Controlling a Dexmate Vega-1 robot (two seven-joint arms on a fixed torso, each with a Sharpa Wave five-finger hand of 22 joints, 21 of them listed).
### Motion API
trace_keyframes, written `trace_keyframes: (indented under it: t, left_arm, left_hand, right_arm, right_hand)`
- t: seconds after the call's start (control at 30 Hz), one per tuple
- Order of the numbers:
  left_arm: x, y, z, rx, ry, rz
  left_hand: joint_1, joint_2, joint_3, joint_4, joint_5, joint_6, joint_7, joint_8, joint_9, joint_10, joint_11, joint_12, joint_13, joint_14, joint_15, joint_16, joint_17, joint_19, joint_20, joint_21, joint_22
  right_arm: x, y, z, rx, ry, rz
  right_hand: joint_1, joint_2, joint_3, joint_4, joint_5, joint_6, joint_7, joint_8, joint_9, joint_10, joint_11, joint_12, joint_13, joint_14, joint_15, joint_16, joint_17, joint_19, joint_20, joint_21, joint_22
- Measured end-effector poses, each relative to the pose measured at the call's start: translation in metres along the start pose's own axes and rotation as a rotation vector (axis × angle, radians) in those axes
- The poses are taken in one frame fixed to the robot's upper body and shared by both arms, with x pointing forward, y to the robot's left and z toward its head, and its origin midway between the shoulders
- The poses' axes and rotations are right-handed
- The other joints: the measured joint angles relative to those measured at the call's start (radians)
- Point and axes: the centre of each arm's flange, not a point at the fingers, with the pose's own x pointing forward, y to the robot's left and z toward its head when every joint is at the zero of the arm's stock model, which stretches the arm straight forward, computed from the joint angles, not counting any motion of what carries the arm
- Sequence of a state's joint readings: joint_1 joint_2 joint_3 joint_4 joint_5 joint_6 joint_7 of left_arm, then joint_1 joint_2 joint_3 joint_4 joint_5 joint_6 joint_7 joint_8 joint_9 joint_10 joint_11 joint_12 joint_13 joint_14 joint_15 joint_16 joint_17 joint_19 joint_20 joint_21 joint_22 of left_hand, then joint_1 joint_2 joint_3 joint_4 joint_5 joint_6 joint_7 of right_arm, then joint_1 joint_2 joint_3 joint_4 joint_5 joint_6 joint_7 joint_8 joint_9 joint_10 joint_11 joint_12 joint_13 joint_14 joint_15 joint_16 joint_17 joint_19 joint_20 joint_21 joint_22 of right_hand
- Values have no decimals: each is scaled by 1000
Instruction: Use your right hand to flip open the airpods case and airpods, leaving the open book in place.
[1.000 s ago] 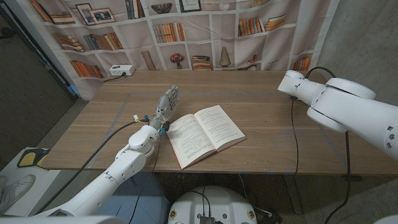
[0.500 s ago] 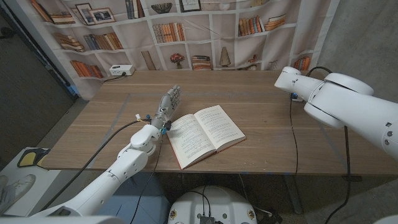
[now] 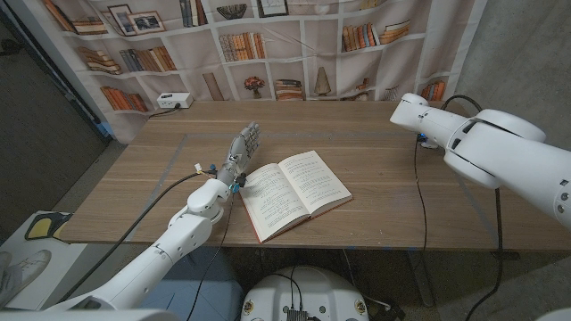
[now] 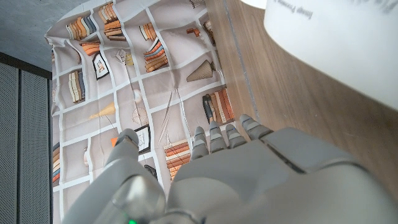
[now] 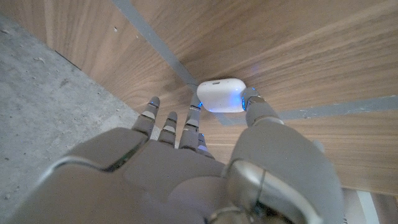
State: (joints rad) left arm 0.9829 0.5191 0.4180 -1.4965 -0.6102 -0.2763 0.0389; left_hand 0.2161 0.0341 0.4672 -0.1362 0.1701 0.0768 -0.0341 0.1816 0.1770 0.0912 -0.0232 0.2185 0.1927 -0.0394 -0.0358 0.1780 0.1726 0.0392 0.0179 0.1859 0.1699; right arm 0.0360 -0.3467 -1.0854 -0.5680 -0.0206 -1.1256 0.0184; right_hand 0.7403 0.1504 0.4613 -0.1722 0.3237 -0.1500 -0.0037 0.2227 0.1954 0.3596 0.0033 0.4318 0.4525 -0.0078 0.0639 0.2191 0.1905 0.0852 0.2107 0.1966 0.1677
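Your right hand (image 5: 186, 168) has its fingers (image 5: 194, 118) apart around the small, smooth, slippery AirPods case (image 5: 220, 95); pinch its sides gently.

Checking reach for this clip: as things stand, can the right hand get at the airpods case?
Probably yes. In the right wrist view the right hand is already at the airpods case, which lies closed on the table, with fingertips at both of its sides and nothing between them. Whether they actually touch it is unclear.

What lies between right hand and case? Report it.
Nothing: in the right wrist view the right hand has its fingertips right at the case.
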Motion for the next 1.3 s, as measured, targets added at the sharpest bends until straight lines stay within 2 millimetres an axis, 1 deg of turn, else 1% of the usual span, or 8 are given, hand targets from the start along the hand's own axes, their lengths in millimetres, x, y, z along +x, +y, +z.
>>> trace_keyframes:
  t: [0.07,0.1,0.17,0.57,0.77,0.83,1.2,1.3]
  left_arm:
    - [0,0,0,0,0,1]
    - [-1,0,0,0,-1,1]
    - [-1,0,1,-1,-2,1]
    - [-1,0,3,-1,-7,-3]
    - [-1,0,5,-1,-10,-5]
    - [-1,0,5,-3,-11,-6]
    - [2,1,10,-6,-22,-10]
    - [3,2,10,-5,-23,-11]
  left_hand:
    - [0,0,0,0,0,0,0,0,0,0,0,0,0,0,0,0,0,0,0,0,0]
    - [0,0,0,0,0,0,0,0,0,0,0,0,0,0,0,0,0,0,0,0,0]
    - [0,0,0,0,0,0,0,0,0,0,0,0,0,0,0,0,0,0,0,0,0]
    - [0,0,0,0,0,0,0,0,0,0,0,0,0,0,0,0,0,0,0,0,0]
    - [-4,4,0,0,0,0,0,0,0,0,0,0,0,0,0,0,0,0,0,0,0]
    - [-4,4,0,0,0,0,0,0,0,0,0,0,0,0,0,0,0,0,0,0,0]
    - [-4,4,0,0,4,0,0,0,0,0,0,0,0,0,0,0,0,0,0,0,0]
    - [-4,4,-7,-1,4,0,0,0,0,0,0,0,0,0,0,0,0,0,0,0,0]
  right_arm:
    - [-2,3,2,-3,-11,0]
    - [-7,-2,6,2,-33,-8]
    - [-10,-3,7,4,-43,-14]
    - [-21,-9,5,16,-78,-30]
    - [-27,-11,2,27,-93,-33]
    - [-31,-12,2,33,-107,-35]
    - [-48,-15,0,61,-180,-39]
    - [-53,-15,-1,69,-205,-42]
  right_hand:
    - [1,1,0,0,2,1,1,0,0,0,0,0,0,0,0,0,0,0,0,0,0]
    - [3,2,0,0,2,2,2,0,0,3,3,0,0,0,0,0,0,0,0,0,0]
    - [4,1,0,0,6,4,4,0,0,3,3,0,0,0,0,0,0,0,0,0,0]
    - [13,-5,0,0,6,7,6,0,0,3,3,0,0,0,0,0,0,0,0,-4,0]
    - [14,-7,0,0,16,7,7,-5,0,8,8,0,-1,9,-9,0,0,3,-4,-4,0]
    - [14,-7,4,4,17,7,7,-5,0,8,8,1,-1,5,-16,0,0,3,-4,-4,0]
    - [21,-13,4,4,21,15,15,-5,0,14,13,2,6,5,-16,0,0,3,-4,-4,0]
    - [21,-13,4,4,21,16,16,-5,0,14,13,2,6,10,-21,0,0,3,-4,-4,0]
